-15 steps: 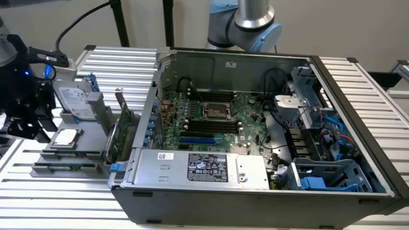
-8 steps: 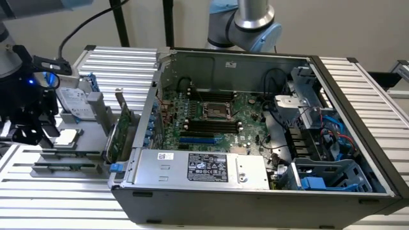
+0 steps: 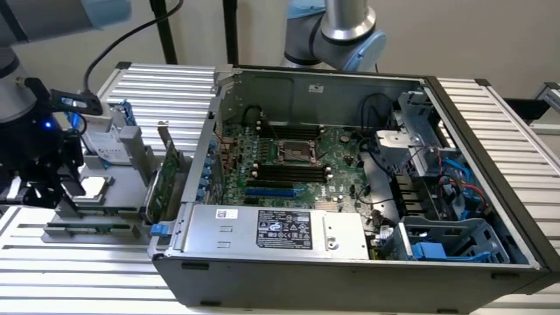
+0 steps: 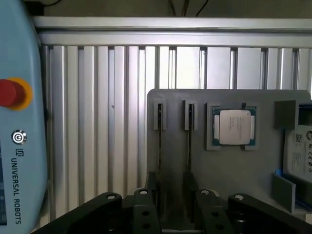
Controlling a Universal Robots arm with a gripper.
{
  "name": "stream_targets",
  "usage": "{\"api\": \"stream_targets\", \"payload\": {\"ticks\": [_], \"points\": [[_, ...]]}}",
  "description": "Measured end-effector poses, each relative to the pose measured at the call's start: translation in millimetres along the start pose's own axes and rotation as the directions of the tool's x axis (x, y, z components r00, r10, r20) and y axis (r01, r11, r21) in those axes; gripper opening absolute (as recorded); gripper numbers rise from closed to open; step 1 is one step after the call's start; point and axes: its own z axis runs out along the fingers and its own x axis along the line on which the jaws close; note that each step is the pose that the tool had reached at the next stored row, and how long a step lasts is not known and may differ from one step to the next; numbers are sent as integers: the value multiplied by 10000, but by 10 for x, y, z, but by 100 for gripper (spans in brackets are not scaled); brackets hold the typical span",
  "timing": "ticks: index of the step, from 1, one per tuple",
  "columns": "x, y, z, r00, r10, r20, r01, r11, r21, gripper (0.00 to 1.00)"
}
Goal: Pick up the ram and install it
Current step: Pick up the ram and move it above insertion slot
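My gripper (image 4: 169, 176) hangs with its fingers spread over the gray tray (image 4: 234, 168) on the table. The ram (image 4: 160, 139) stands on edge in a tray slot, in line with one finger, with a second stick (image 4: 189, 139) beside it.

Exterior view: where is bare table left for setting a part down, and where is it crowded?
Bare ribbed table lies on the near side of the grey parts tray, and another strip on the exterior view's right of the computer case. The tray, with the gripper at it, and the case's inside are crowded.
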Motion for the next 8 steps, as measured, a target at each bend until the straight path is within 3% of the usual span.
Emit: {"api": "stream_targets", "payload": {"ticks": [8], "points": [[28, -23, 153, 10000, 0, 0, 0, 10000, 0, 100]]}}
